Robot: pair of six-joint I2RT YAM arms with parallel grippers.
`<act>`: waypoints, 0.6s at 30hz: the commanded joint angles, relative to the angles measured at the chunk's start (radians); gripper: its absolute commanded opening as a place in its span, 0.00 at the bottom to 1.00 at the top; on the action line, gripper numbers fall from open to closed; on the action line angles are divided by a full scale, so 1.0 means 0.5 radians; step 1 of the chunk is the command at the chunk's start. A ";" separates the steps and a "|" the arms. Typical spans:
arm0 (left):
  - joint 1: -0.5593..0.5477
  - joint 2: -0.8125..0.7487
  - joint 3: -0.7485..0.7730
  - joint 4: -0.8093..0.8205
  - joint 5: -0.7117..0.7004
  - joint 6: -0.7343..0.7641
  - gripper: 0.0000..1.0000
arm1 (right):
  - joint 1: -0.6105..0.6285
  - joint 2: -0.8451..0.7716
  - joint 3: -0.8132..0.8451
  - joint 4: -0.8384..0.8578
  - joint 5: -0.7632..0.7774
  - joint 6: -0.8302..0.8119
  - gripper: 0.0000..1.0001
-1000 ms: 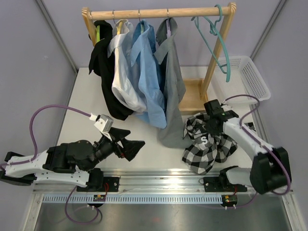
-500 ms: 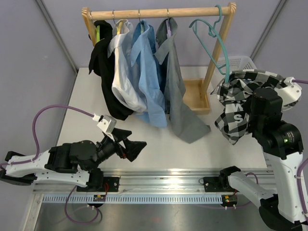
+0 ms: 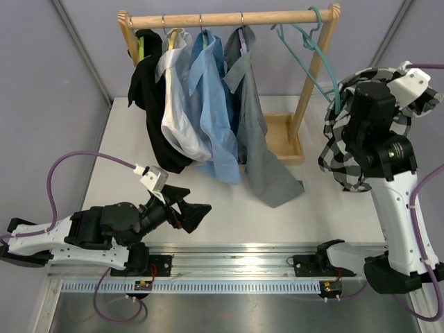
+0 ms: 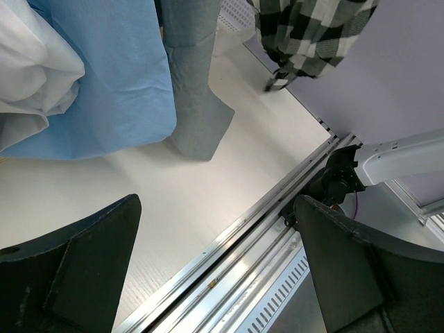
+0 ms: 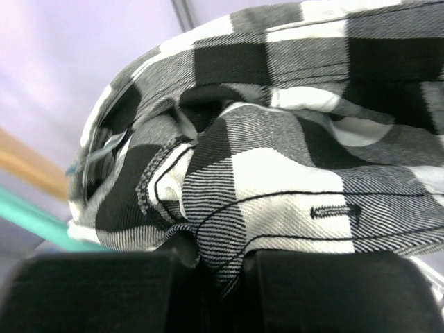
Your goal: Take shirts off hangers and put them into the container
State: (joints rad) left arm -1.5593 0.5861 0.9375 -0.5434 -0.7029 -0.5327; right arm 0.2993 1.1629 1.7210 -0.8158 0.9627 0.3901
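My right gripper (image 5: 222, 267) is shut on a fold of the black-and-white checked shirt (image 3: 343, 149). The shirt hangs high at the back right, beside the bare teal hanger (image 3: 316, 52) on the rail. In the top view the wrist and cloth hide the right fingers. The black shirt (image 3: 149, 97), white shirt (image 3: 177, 104), light blue shirt (image 3: 215, 118) and grey shirt (image 3: 253, 139) hang on their hangers. Only a corner of the white lattice container (image 4: 236, 17) shows, in the left wrist view. My left gripper (image 3: 191, 211) stands open and empty, at the front left.
The wooden rail frame (image 3: 229, 19) spans the back, with its base box (image 3: 284, 142) on the table. A metal rail (image 3: 236, 257) runs along the near edge. Grey walls close both sides. The grey shirt's hem (image 4: 198, 132) trails onto the tabletop.
The right arm has lifted the checked shirt off the table, up and back to the right. The teal hanger has swung. The left arm has barely moved.
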 commanded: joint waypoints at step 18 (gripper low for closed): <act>-0.011 -0.049 -0.016 0.081 0.004 0.056 0.98 | -0.982 0.717 0.681 0.355 -0.333 0.014 0.00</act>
State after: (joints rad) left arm -1.5593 0.5625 0.9340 -0.5442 -0.7029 -0.5240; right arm -0.1627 1.5024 2.0258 -0.7147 0.8562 0.3672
